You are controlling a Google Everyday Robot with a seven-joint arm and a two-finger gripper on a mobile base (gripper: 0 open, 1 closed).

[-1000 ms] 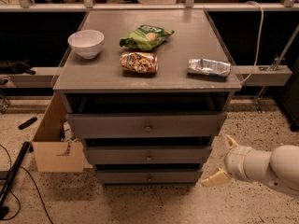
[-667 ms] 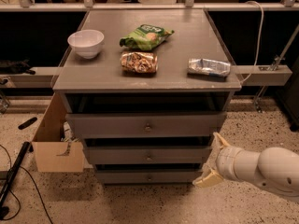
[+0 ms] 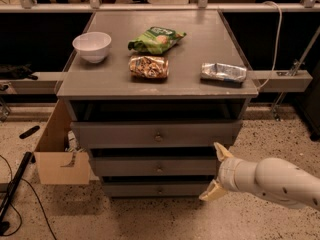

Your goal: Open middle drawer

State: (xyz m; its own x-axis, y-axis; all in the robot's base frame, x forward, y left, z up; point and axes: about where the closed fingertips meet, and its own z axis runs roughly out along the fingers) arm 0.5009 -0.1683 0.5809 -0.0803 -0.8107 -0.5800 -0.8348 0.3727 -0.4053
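The grey cabinet (image 3: 80, 84) has three stacked drawers. The middle drawer (image 3: 130, 167) is the wide, shallow one with a small round metal knob (image 3: 159, 169) at its centre. Its front stands about in line with the drawers above and below, and nothing of its inside shows. My gripper (image 3: 216, 171) is open and empty at the right end of the middle drawer's front, to the right of the knob. One cream fingertip (image 3: 220, 151) is above and the other is below. The white arm reaches in from the lower right.
On the cabinet top lie a white bowl (image 3: 92, 46), a green snack bag (image 3: 156, 38), a brown snack bag (image 3: 148, 67) and a silvery packet (image 3: 223, 72). An open cardboard box (image 3: 59, 154) stands against the cabinet's left side. Black cables (image 3: 15, 184) lie on the speckled floor.
My gripper has moved left, from beside the cabinet's right edge to the right end of the middle drawer's front. The drawers and the things on top have not moved.
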